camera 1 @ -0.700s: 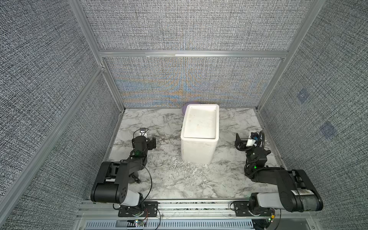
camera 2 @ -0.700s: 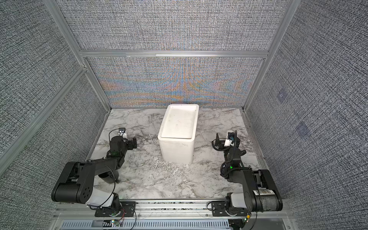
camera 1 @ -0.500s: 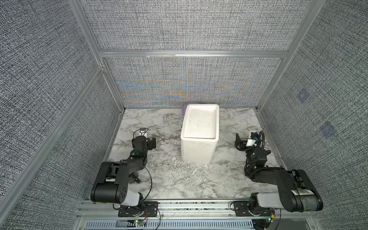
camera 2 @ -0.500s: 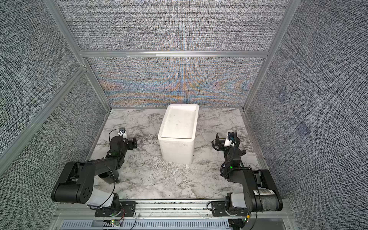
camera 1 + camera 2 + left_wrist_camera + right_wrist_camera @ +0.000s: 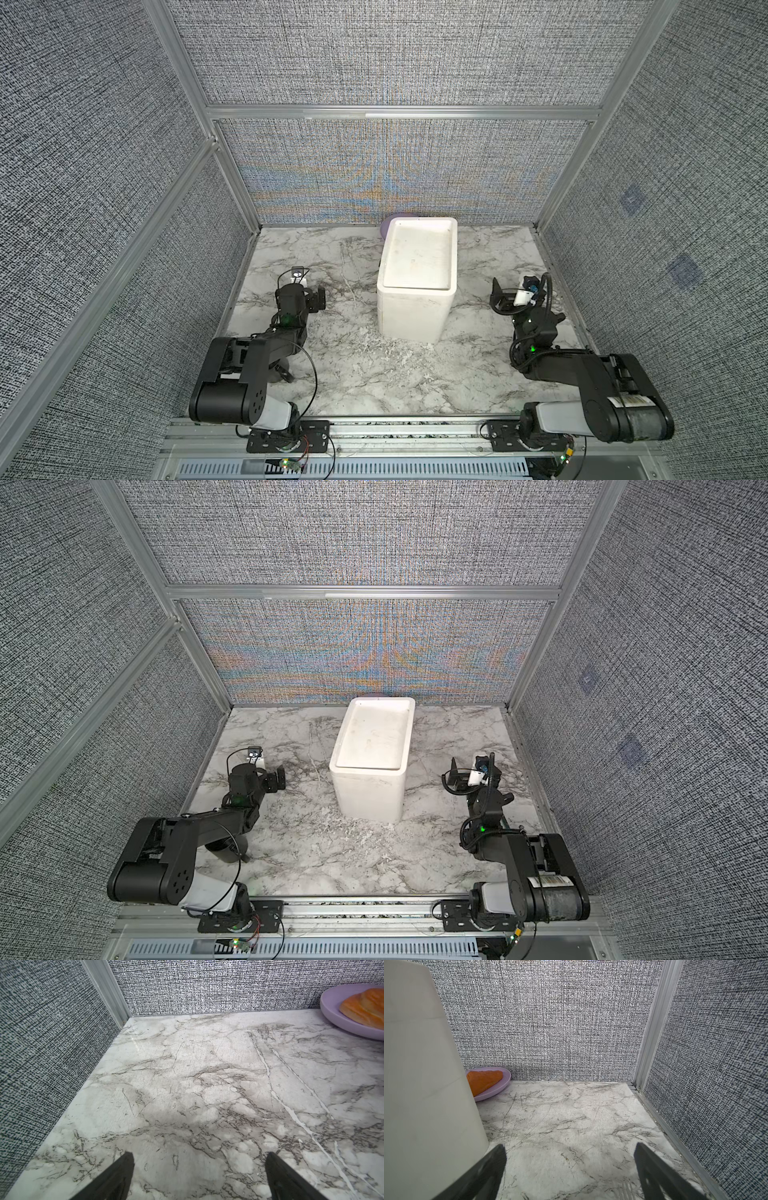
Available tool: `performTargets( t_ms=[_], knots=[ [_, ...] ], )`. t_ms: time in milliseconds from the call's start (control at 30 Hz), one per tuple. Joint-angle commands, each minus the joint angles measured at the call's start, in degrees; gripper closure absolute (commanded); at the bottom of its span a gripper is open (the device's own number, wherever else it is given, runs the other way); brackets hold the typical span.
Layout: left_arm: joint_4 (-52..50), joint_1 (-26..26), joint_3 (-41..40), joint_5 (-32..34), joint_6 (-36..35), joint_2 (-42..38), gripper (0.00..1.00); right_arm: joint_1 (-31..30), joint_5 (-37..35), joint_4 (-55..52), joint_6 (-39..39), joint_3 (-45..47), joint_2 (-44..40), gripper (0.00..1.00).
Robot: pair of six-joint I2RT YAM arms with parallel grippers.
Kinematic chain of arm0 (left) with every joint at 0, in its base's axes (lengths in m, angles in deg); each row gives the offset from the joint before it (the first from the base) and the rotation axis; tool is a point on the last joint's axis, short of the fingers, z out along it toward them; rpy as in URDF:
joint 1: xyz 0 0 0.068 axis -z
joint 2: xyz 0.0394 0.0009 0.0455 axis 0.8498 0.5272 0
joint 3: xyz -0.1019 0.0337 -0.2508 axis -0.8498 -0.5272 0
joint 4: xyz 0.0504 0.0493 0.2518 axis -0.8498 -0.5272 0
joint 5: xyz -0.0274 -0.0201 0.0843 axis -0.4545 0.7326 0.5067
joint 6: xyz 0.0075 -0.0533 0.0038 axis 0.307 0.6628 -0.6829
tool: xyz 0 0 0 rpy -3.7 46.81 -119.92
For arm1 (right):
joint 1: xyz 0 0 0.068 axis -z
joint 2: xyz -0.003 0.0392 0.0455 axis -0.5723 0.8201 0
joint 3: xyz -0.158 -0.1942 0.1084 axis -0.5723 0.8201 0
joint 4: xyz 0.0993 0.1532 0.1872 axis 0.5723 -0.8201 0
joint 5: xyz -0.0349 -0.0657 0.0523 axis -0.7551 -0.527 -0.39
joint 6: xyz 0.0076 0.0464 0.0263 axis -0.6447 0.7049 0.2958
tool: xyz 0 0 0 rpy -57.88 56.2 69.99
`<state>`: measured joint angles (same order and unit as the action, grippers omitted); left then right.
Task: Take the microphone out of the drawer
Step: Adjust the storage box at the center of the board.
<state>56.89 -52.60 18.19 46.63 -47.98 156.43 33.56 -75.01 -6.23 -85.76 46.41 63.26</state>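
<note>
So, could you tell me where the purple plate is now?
The purple plate sits by the back wall, behind the white drawer unit; in a top view only its edge peeks out.

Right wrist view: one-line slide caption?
Right gripper open over the marble tabletop, white drawer unit alongside, a purple plate with an orange pastry behind it.

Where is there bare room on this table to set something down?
The table is bare in the back left corner, between side wall and white box; in the back right corner, ahead of the right gripper; and before the box, between left arm and right arm, amid white flakes. Crowded: behind the box, where the purple plate with an orange pastry sits.
</note>
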Motion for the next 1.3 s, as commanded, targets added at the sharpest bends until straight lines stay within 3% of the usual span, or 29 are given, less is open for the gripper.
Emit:
performTargets(
  t_ms=[0,433,600,767,900,967,1067,1267],
  knots=[
    [0.3,-0.1,0.3,-0.4,0.2,-0.1,0.0,0.0,0.2,0.2,0.5,-0.6,0.0,0.02],
    [-3.0,0.1,1.6,0.1,0.3,-1.6,0.0,0.0,0.1,0.2,0.4,-0.6,0.0,0.02],
    [-12.6,1.2,6.1,1.9,0.2,-3.8,0.0,0.0,0.1,0.2,0.6,-0.7,0.2,0.02],
    [-20.2,4.2,10.5,9.0,1.2,-2.8,0.0,0.4,0.8,0.1,0.8,-0.6,0.0,0.02],
    [-28.4,9.1,15.2,19.1,3.2,-2.4,0.0,0.4,0.6,0.8,1.0,-0.8,-0.1,0.02],
    [-34.2,12.0,18.4,27.0,4.2,-1.7,0.0,0.3,-0.2,-5.0,1.0,-3.2,-1.6,0.02],
    [-40.7,14.5,21.7,32.3,6.1,-1.9,0.0,0.3,-1.4,-17.8,1.3,-9.3,-4.3,0.02],
    [-47.6,15.2,25.3,23.3,14.6,-4.6,0.0,0.0,-2.6,-40.6,2.9,-23.4,-8.1,0.02]
  ],
)
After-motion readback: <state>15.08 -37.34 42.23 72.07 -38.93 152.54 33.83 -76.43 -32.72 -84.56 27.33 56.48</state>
